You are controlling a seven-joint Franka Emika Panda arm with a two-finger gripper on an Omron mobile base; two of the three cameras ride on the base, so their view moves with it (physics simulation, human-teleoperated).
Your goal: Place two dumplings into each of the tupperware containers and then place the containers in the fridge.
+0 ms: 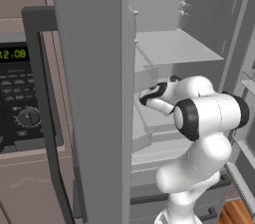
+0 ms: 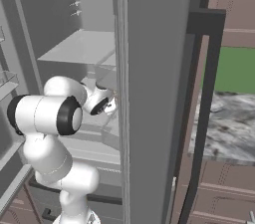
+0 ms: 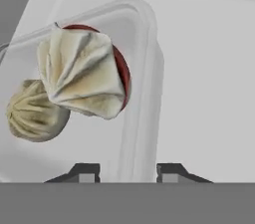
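Note:
A translucent tupperware container [image 3: 142, 44] lies on a pale shelf inside the fridge [image 1: 174, 49]. Two dumplings are in it: a big pleated one [image 3: 82, 73] with a dark red patch behind it, and a rounder one [image 3: 35, 111] to its left. My gripper [image 3: 128, 172] is open; its two fingertips stand apart on either side of the container's near wall without pressing on it. In the left base view the arm reaches into the fridge, with the gripper [image 1: 147, 96] low over a middle shelf. The right base view shows the gripper [image 2: 107, 106] close behind the right door's edge.
The fridge's open grey doors stand close on the arm's left and right, and the right one fills the middle of the right base view [image 2: 149, 93]. A black oven [image 1: 20, 98] with green digits is further left. A marbled counter [image 2: 229, 128] lies to the right.

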